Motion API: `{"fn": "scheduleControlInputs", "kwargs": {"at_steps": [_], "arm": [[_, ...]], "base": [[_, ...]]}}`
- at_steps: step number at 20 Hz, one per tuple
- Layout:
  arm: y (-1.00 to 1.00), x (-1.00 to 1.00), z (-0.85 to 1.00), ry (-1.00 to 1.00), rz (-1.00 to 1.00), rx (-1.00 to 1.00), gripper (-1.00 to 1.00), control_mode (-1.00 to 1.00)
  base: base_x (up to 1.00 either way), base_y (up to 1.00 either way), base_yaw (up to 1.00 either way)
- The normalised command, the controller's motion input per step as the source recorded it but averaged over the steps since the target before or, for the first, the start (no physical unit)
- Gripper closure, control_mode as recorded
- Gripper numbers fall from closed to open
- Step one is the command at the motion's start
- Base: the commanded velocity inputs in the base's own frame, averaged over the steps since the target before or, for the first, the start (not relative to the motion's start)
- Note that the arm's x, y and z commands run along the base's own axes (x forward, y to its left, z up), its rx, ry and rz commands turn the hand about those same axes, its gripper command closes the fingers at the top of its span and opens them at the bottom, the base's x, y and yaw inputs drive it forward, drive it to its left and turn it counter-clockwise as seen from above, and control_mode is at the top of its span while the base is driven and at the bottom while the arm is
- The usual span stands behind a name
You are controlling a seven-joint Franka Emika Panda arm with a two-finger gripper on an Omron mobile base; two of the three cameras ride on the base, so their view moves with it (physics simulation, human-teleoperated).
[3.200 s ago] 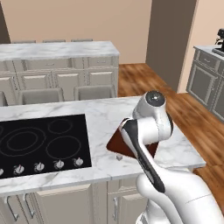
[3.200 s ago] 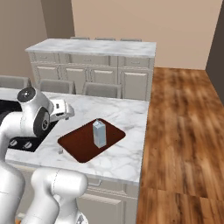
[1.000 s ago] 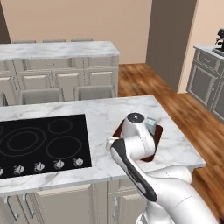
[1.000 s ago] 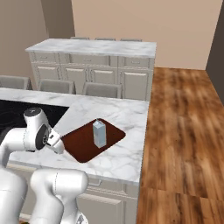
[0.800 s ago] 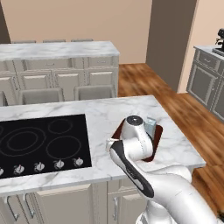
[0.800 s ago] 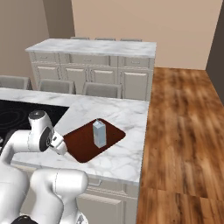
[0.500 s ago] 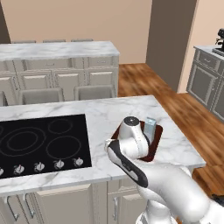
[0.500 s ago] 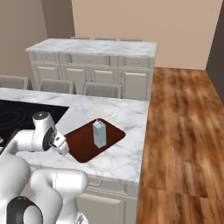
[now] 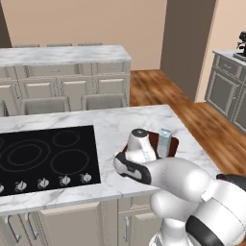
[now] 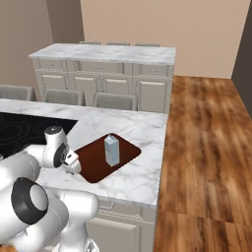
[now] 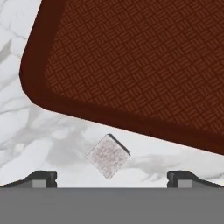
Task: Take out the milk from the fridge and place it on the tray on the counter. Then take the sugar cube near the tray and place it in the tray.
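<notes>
Two fingertips spread wide, empty, straddling sugar cube on counter beside tray; milk carton already upright on tray.

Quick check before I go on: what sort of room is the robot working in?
A home kitchen, by the look of it: a marble island counter with an inset black cooktop, beige cabinets behind, and what seems to be a coffee machine on a side counter.
</notes>
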Motion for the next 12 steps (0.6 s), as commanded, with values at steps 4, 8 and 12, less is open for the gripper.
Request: {"fn": "scheduleControlInputs", "kwargs": {"at_steps": [4,8,12], "arm": [[0.00,0.19,-0.14,0.00,-0.03,0.00,-1.00,-1.00],[0.00,0.07,-0.24,0.00,-0.04,0.00,-1.00,-1.00],[0.00,0.00,-0.24,0.00,-0.05,0.00,-1.00,-1.00]], "base": [[0.00,0.00,0.00],[0.00,0.00,0.00],[0.00,0.00,0.00]]}}
